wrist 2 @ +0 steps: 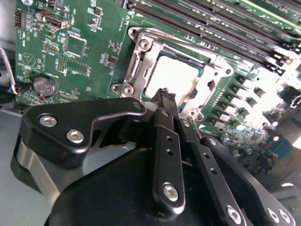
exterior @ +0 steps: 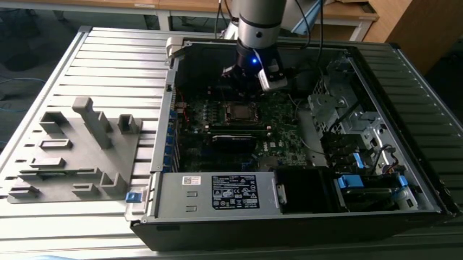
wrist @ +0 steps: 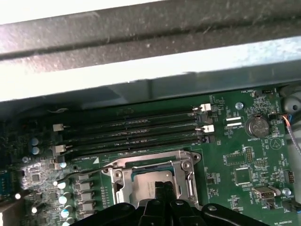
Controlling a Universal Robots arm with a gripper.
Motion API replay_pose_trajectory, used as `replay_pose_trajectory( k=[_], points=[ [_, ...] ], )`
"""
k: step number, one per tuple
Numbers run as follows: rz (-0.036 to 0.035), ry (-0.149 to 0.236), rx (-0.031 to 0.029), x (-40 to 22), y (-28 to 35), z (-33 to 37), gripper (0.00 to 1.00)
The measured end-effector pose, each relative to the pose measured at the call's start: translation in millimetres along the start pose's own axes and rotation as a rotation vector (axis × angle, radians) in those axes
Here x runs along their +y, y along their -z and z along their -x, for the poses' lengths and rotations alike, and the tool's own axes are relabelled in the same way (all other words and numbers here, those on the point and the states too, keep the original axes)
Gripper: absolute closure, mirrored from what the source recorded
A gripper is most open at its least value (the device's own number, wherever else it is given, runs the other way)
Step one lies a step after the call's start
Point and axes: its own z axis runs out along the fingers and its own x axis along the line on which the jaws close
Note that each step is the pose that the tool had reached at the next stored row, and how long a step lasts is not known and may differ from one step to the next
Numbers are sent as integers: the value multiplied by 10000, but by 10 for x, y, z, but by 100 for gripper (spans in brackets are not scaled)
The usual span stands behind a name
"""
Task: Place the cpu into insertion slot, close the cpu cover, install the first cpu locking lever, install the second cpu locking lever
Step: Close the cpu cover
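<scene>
Gripper [wrist 2: 167, 95] fingers [wrist 2: 162, 136] pressed together, nothing btwn them. Tips sit just over one edge of the cpu cover [wrist 2: 141, 66]; touching or not, can't tell. Cpu [wrist 2: 181, 77] lies in the insertion slot [exterior: 239, 112], its pale metal top showing thru the cover's window. Cover looks flat around it in both wrist views. Slot is mid-motherboard [exterior: 203, 116], beside the row of long memory slots [wrist: 131, 129], w/ a coin battery [wrist: 257, 126] near the board's edge. Locking levers: position unclear. In the exterior view the arm [exterior: 258, 21] drops into the open pc case [exterior: 289, 230] near its far edge. Case rests on the slatted table [exterior: 108, 65], w/ a grey fixture tray [exterior: 72, 151] beside it on the exterior view's left.
</scene>
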Motion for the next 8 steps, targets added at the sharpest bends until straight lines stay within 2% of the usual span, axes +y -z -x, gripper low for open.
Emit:
replay_pose_trajectory(
  k=[2,8],
  points=[
    [5,12,-36,-5,-2,-8,89],
    [-1,14,-70,-25,-2,-91,89]
  ],
)
